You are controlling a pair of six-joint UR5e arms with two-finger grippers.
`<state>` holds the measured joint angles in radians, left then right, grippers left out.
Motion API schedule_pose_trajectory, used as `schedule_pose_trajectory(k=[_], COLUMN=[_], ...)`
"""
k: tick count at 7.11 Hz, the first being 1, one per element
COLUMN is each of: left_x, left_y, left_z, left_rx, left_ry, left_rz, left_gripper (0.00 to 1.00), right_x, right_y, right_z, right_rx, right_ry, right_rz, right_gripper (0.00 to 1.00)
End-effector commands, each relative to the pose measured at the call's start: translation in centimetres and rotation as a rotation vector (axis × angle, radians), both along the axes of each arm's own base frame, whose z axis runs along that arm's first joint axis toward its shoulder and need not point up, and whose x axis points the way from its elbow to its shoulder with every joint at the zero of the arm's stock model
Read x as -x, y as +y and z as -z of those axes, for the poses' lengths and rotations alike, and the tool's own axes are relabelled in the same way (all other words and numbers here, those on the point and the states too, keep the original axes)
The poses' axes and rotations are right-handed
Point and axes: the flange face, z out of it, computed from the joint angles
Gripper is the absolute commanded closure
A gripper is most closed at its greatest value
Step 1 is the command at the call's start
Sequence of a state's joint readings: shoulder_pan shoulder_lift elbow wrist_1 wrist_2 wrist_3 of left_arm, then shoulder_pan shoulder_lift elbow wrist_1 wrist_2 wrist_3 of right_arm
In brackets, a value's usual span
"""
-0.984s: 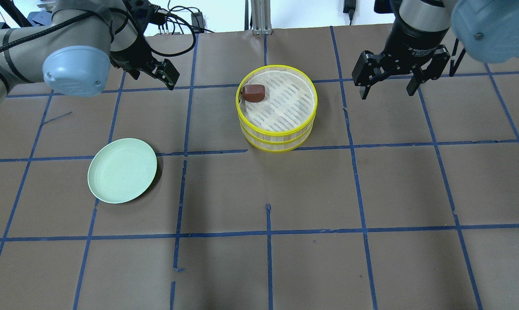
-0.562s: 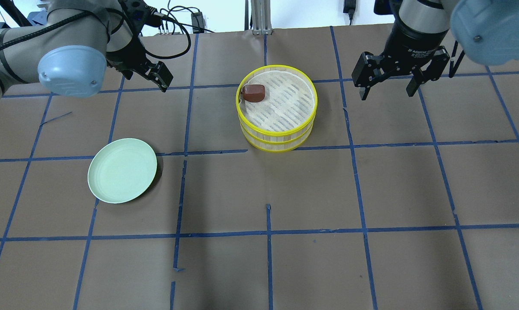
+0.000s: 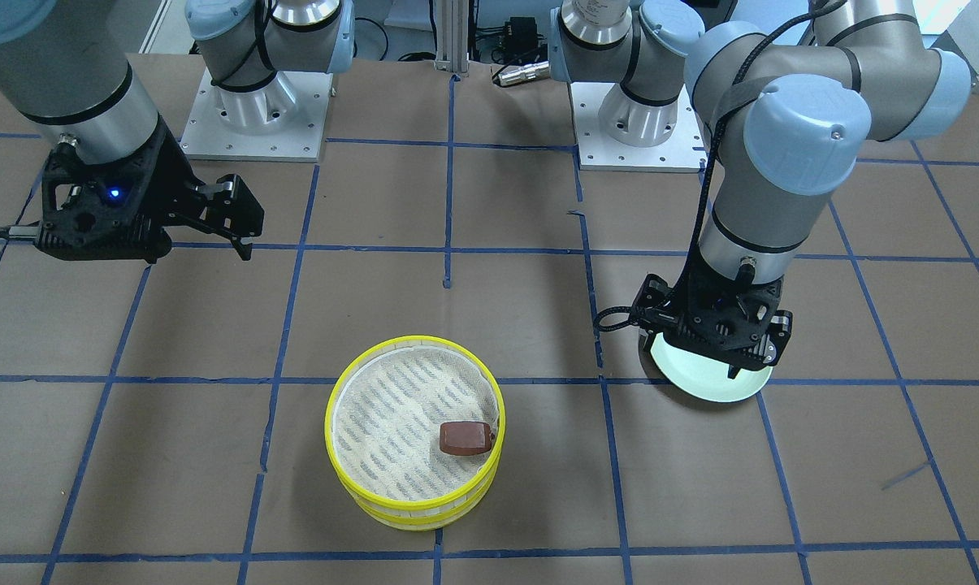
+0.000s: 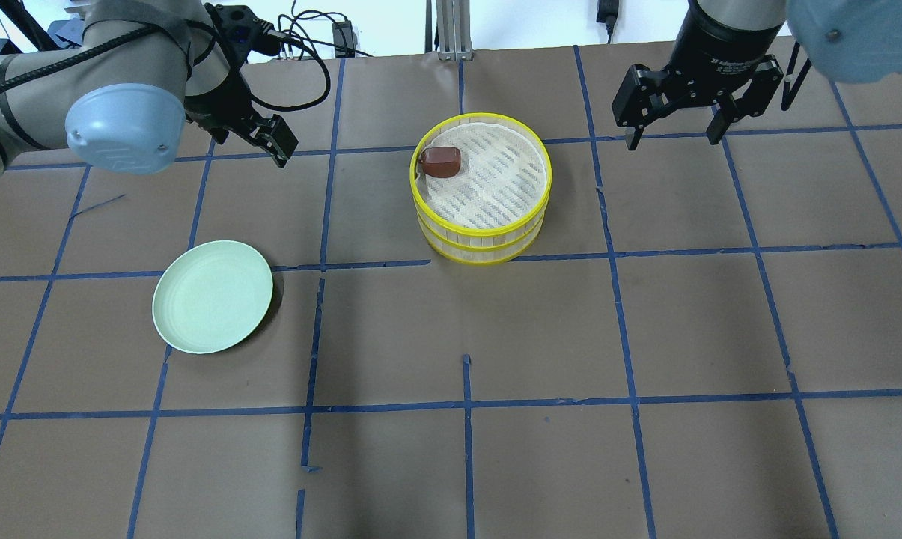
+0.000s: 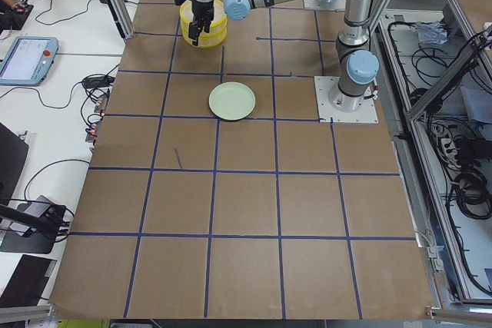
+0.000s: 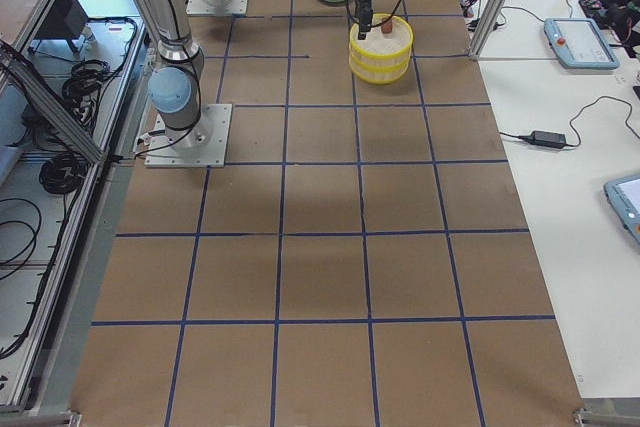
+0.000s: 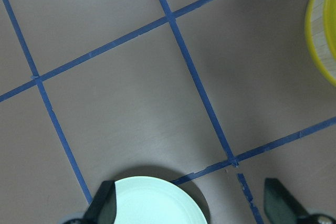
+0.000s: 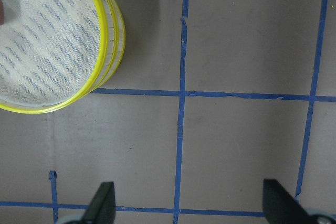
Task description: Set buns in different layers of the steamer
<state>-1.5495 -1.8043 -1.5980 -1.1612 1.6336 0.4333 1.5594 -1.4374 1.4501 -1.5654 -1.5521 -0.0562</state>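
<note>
The steamer (image 4: 488, 233) is two yellow-rimmed trays stacked at the table's middle back; it also shows in the front-facing view (image 3: 412, 505). The reddish-brown bun (image 4: 441, 162) lies on the top tray's mesh by its left rim, and shows in the front-facing view (image 3: 465, 439) too. The white bun is hidden from every view. My left gripper (image 4: 271, 141) is open and empty, left of the steamer, with its jaws wide apart in the left wrist view (image 7: 191, 208). My right gripper (image 4: 671, 136) is open and empty, right of the steamer.
An empty pale green plate (image 4: 212, 296) lies front left of the steamer; in the front-facing view (image 3: 712, 386) the left gripper partly hides it. Blue tape lines cross the brown table. Cables are at the back edge and the arm bases at the front edge.
My left gripper has drawn a little left, away from the steamer. My right gripper has moved toward the top of the overhead view. Steamer, bun and plate have not moved.
</note>
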Motion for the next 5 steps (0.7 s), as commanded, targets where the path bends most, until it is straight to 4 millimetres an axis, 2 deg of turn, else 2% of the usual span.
schedule_pose_trajectory(k=[1,5], left_x=[0.08,0.09], left_y=[0.03,0.54], left_z=[0.0,-0.28], left_rx=[0.0,0.003], left_ry=[0.0,0.0], left_rz=[0.002,0.002], left_gripper=[0.0,0.0], right_x=[-0.18,-0.18], right_y=[-0.32,-0.24], right_z=[0.24,0.62], right_rx=[-0.008,-0.016], right_ry=[0.002,0.002], right_rz=[0.003,0.003], right_gripper=[0.0,0.0])
